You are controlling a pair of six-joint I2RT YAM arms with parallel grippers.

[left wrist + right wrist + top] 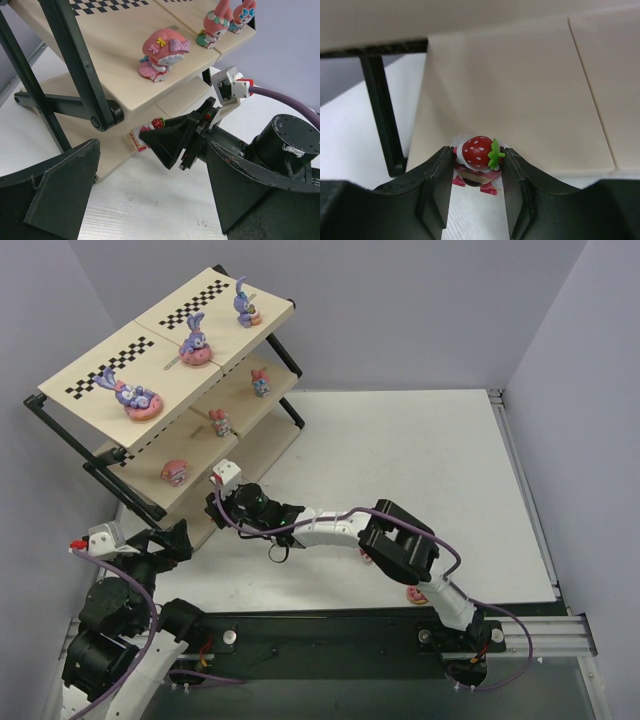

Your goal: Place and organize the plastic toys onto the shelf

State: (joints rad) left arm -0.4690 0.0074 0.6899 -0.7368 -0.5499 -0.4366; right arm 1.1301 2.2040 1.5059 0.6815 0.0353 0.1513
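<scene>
At far left, left gripper [168, 540] high beside the shelf's end, jaws spread fully wide, gripping nothing (only table beneath). Next, shelf [100, 375] slanting up and away: three bunnies [194, 343] spaced along the checkered top board, three pink figures [219, 422] spaced along the middle board. Under those, right gripper [478, 172] reaching in at the bottom board [520, 90], jaws partly closed and clamped on a strawberry toy [477, 150], one finger pressed to each side. Toy upright, strawberry on top, right at the board's front edge; hard to tell whether resting on wood or on the table just before it. Farther right, by the right arm's elbow, one more pink toy [415, 594] lying on the table [450, 470], well apart from the shelf.
</scene>
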